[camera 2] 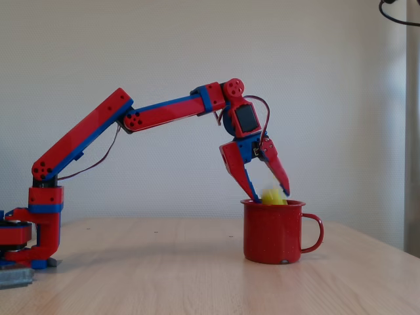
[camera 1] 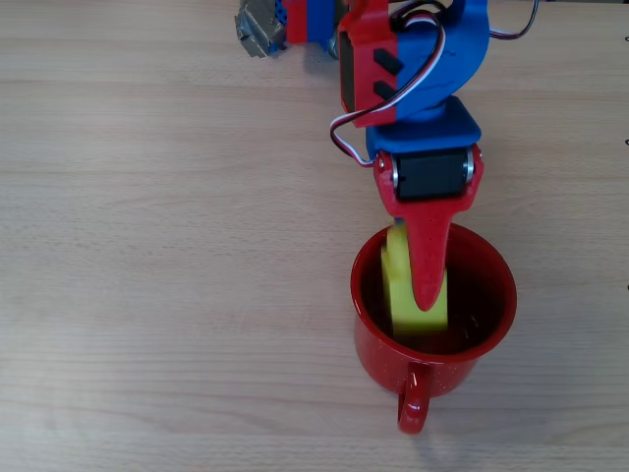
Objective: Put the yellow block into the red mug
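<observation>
Glossy red speckled mug (camera 1: 433, 359) standing toward the near edge of the pale wood-grain table (camera 1: 147, 246), loop handle pointing at that edge. Gripper (camera 2: 269, 195) dipped into the mug's mouth, pointed red fingers parted and letting go of the bright yellow block (camera 1: 415, 295), smooth plastic, just above the rim.

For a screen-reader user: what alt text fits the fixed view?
A red and blue arm reaches down over a red mug on a wooden table, its claw releasing a yellow block at the mug's rim. The handle points right.
</observation>
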Robot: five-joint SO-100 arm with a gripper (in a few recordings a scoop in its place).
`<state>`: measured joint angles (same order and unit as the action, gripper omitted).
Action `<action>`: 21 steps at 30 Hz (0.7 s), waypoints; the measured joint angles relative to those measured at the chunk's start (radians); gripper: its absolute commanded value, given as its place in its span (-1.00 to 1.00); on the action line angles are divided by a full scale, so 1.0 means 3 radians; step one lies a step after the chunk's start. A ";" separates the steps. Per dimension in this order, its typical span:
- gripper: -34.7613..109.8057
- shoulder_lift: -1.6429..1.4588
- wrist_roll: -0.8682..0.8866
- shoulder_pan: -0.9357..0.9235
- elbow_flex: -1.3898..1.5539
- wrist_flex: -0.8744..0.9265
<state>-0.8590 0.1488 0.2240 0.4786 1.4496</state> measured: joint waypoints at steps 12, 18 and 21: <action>-0.03 0.0000 -0.0005 0.0015 0.0000 -0.0031; -0.08 0.0000 -0.0005 0.0015 0.0000 -0.0051; -0.52 0.0000 -0.0056 0.0015 0.0000 -0.0056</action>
<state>-0.8590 0.1319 0.2286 0.4786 1.4327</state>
